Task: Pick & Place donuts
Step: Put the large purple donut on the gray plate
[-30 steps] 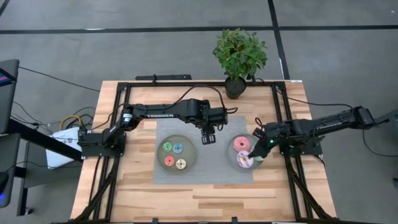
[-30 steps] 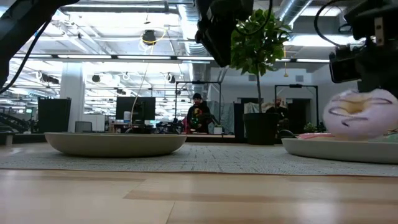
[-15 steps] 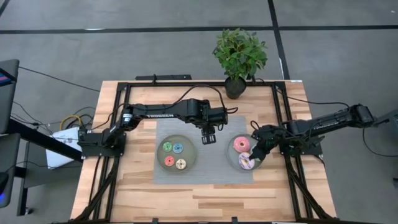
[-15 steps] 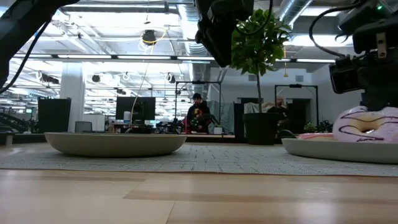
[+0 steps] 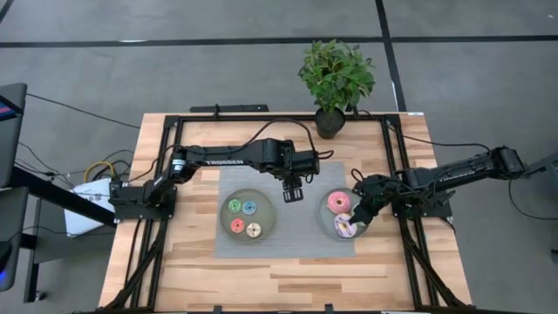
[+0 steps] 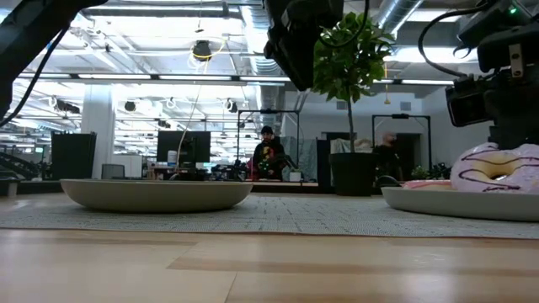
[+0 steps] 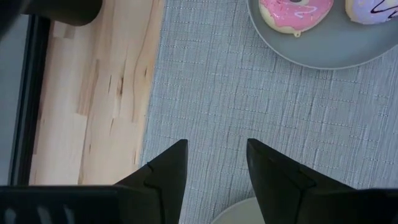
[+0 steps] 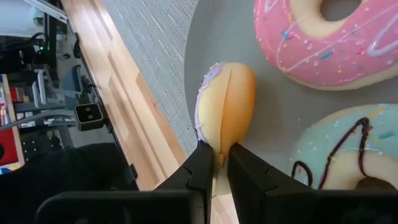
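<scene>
Right claw [image 8: 216, 163] sits low over the right grey plate [image 5: 327, 223], fingers pinched nearly together on the edge of the purple-white donut [image 8: 225, 109], which stands on its rim against the plate in the right wrist view; grip looks thin, only the lower edge between the fingertips. In the high view that donut [image 5: 345, 228] is on the near part of the right plate, with the pink donut [image 5: 338, 203] beside it on the far part. Wrist view also shows a light blue donut [image 8: 348, 149] with dark drizzle lying flat on the same plate, touching or just beside the pink one. Low view has the purple-white donut [image 6: 497, 167] resting on the plate's rim area at far right. Left claw [image 7: 214, 163] hovers over the grey mat [image 5: 296, 228] between the two plates, fingers partly apart, holding nothing. Left grey plate [image 5: 223, 220] holds four tiny donuts: green [image 5: 234, 206], blue [image 5: 249, 208], red [image 5: 237, 226], cream [image 5: 254, 230]. Potted plant [image 5: 335, 80] stands at the far edge of the wooden worktop [image 5: 192, 270].
</scene>
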`<action>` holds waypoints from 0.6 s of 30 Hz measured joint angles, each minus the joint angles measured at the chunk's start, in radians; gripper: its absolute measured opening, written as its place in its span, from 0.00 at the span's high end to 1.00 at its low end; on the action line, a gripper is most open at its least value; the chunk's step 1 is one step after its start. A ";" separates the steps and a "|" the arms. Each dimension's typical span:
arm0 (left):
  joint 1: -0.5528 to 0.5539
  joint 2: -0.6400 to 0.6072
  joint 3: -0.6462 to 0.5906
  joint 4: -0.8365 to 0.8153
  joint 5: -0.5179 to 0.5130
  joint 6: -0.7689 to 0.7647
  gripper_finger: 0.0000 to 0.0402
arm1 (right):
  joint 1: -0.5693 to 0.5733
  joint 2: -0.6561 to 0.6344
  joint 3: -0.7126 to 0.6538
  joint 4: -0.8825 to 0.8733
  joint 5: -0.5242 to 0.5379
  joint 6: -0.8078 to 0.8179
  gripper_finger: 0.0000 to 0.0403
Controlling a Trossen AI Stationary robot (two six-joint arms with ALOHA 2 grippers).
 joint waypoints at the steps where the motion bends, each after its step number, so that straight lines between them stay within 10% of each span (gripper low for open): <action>1: 0.000 0.000 0.000 0.000 0.000 -0.004 0.61 | 0.000 0.000 0.000 0.000 -0.001 0.000 0.91; 18: 0.000 0.000 0.000 0.008 -0.001 -0.012 0.61 | -0.005 0.000 0.000 -0.009 -0.002 -0.008 0.65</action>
